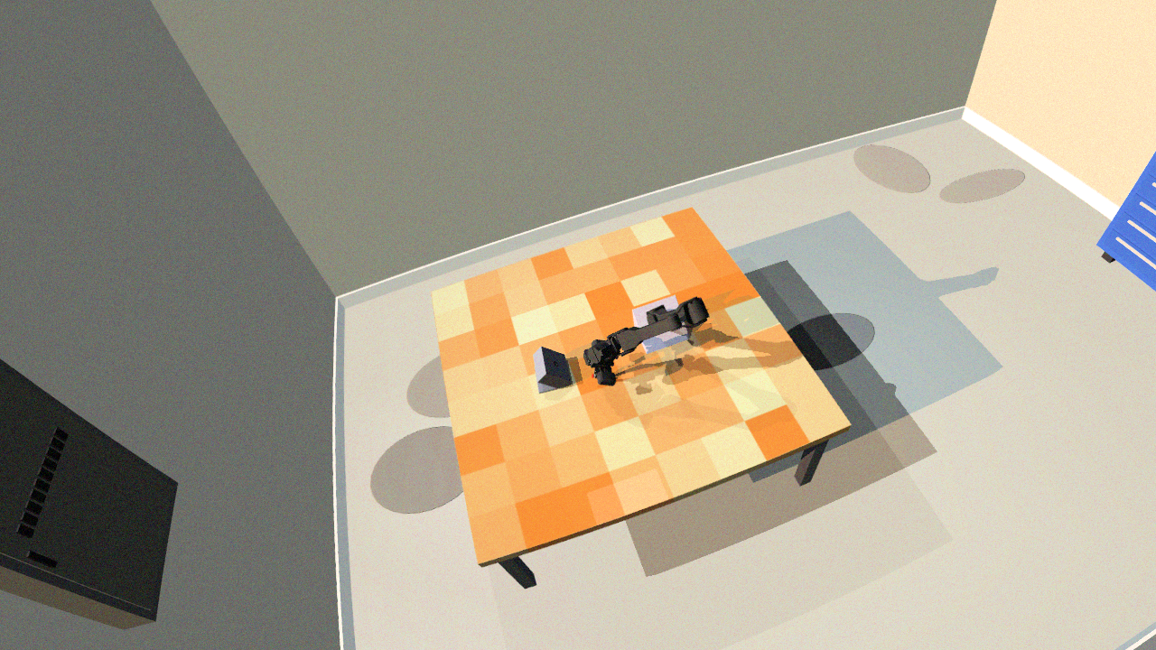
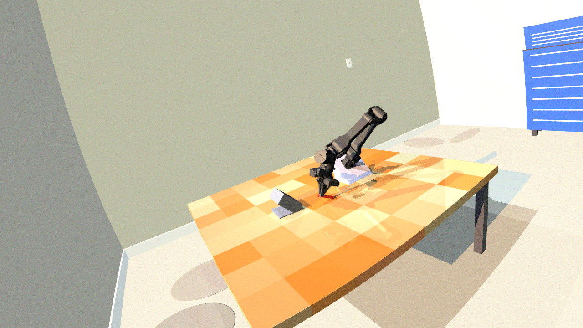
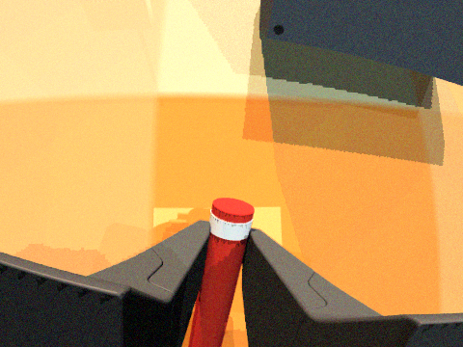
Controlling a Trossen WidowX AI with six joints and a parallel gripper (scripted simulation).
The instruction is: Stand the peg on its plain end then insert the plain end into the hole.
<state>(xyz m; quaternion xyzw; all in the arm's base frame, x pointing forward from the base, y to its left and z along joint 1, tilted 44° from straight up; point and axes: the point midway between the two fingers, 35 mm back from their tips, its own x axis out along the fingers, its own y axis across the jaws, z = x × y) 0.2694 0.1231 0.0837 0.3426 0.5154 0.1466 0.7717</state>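
Note:
My gripper [image 2: 322,195] [image 3: 227,237] is shut on the red peg [image 2: 328,197] [image 3: 221,289], close to its white band [image 3: 231,227]. In the wrist view the banded end sticks out just past the fingertips, and the plain end runs out of the bottom of the view. In the exterior view the peg looks nearly level, low at the table [image 2: 330,281], its plain side toward the arm's base; whether it touches the table I cannot tell. The sloped panel [image 1: 555,365] [image 2: 288,200] [image 3: 357,39] stands beyond the gripper. Its small dark hole [image 3: 278,30] shows in the wrist view.
The arm's pale base block [image 1: 667,342] [image 2: 353,176] stands behind the gripper, on the side away from the panel. The arm hides much of the peg area in the top view. Shadows of the arm and panel fall across the patchwork table.

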